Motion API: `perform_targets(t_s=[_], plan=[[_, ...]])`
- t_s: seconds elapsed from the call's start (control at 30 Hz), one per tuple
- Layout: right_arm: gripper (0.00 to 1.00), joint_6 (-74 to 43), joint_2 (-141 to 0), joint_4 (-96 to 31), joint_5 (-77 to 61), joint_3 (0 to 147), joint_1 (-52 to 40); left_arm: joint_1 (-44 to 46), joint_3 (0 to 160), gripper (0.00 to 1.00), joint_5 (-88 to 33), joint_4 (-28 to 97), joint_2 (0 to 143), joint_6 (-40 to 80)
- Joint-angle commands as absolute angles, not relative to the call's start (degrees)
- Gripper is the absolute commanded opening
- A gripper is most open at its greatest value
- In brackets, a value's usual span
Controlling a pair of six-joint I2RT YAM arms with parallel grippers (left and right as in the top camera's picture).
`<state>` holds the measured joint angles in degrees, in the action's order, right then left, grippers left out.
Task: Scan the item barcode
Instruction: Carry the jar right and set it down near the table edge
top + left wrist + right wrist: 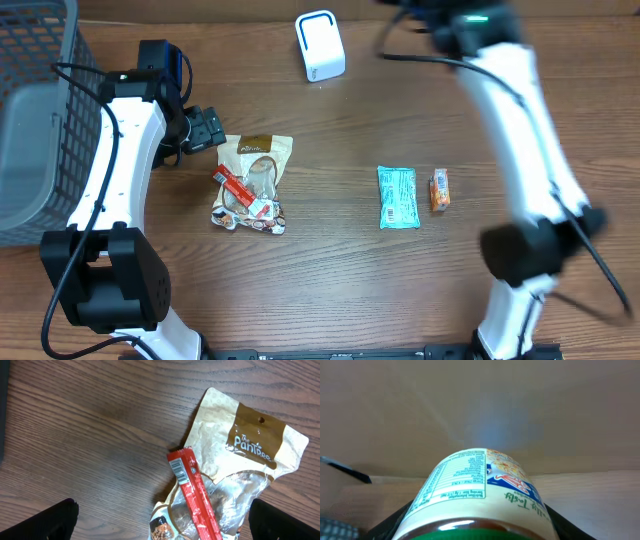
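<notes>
Right hand [472, 527] pinches a jar [475, 485], seemingly near the table [330, 290] edge; left hand [160, 522] spread wide.

The wooden table [330, 290] carries a white box-shaped device [320, 46] at upper centre, a tan snack pouch [262, 165] left of centre, and a teal packet [397, 197] just beside a small orange packet [439, 190] right of centre.

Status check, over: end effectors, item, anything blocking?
Left end effector open, beside beige snack bag. Right end effector shut on green-lidded labelled jar, held up; barcode not in view. White box scanner unobstructed.
</notes>
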<state>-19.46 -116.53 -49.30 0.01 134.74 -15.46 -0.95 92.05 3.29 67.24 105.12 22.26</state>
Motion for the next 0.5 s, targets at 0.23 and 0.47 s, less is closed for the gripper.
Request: perform_targets(t_s=[0.23, 0.47], plan=[[0.09, -19.53, -110.56, -84.88, 0.32, 134.72, -2.00, -0.95, 93.01, 1.00, 3.55, 67.07, 104.77, 21.41], [0.11, -19.53, -111.35, -90.30, 0.54, 119.02, 5.98, -0.95, 93.01, 1.00, 3.55, 67.07, 104.77, 21.41]])
